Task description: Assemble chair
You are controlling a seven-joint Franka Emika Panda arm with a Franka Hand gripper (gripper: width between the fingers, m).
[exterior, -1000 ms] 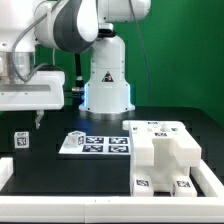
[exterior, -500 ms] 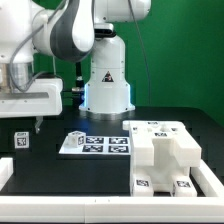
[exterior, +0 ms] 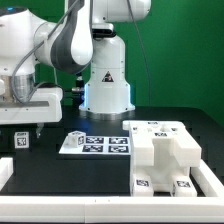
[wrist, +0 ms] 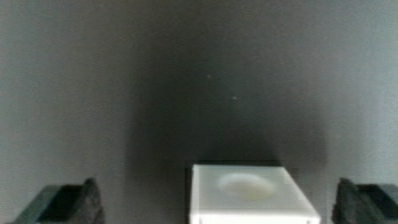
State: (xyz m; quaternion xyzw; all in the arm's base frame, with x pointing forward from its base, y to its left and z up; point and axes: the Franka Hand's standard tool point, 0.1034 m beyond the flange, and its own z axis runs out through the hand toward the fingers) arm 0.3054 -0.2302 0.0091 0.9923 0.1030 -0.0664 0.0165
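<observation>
At least three parts of the chair show, one a small block on the marker board. A small white plastic chair piece with a black-and-white tag lies near the exterior view's left edge of the black table. A large blocky white plastic chair assembly stands at the exterior view's right, hard by the white raised border. The two are well apart. Between them lies the flat white marker board, with bare table in front of it.

The small chair piece has clear table on the side facing the marker board, but the border runs close on its other side. The gripper hangs directly over it. In the wrist view the jaws stand wide, and the dark fingertips flank the piece with a gap on each side, touching nothing.

Compared with a second ago, the gripper has sunk lower and the arm's elbow has swung toward the exterior view's left. The small chair piece, the chair assembly and the marker board have not shifted.
</observation>
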